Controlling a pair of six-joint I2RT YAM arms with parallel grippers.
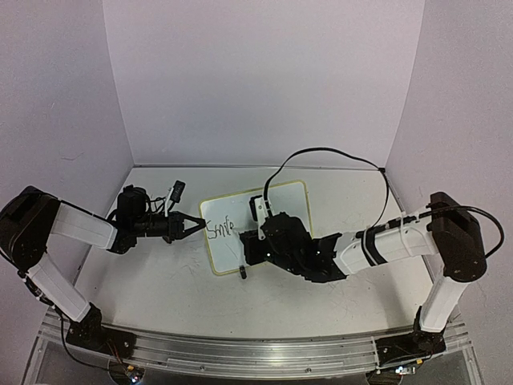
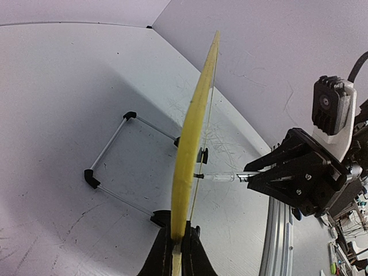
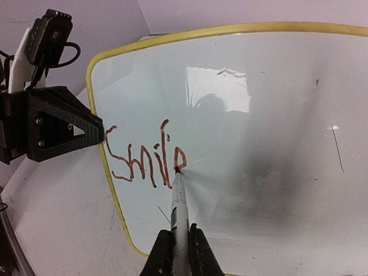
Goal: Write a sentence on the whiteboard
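At the whiteboard's point(image 3: 259, 115) left end, where the left gripper point(image 2: 181, 241) clamps it, the right gripper point(image 3: 179, 244), pinching a marker point(image 3: 179, 201), ends "Smile" of the sentence point(image 3: 144, 158).

Whiteboard point(image 1: 280, 200) stands tilted at ctr of counter point(image 1: 160, 281), propped on wire stand point(image 2: 109, 152) behind it. Left hand point(image 2: 177, 244) reaches in from the left, one finger on either side of the board's left edge. Right hand point(image 3: 179, 241) sits in front of the board w/ marker point(image 3: 180, 201) between its fingers, tip touching the board face. Sentence point(image 3: 144, 158), one word, lies near the left edge, directly left of the marker tip.
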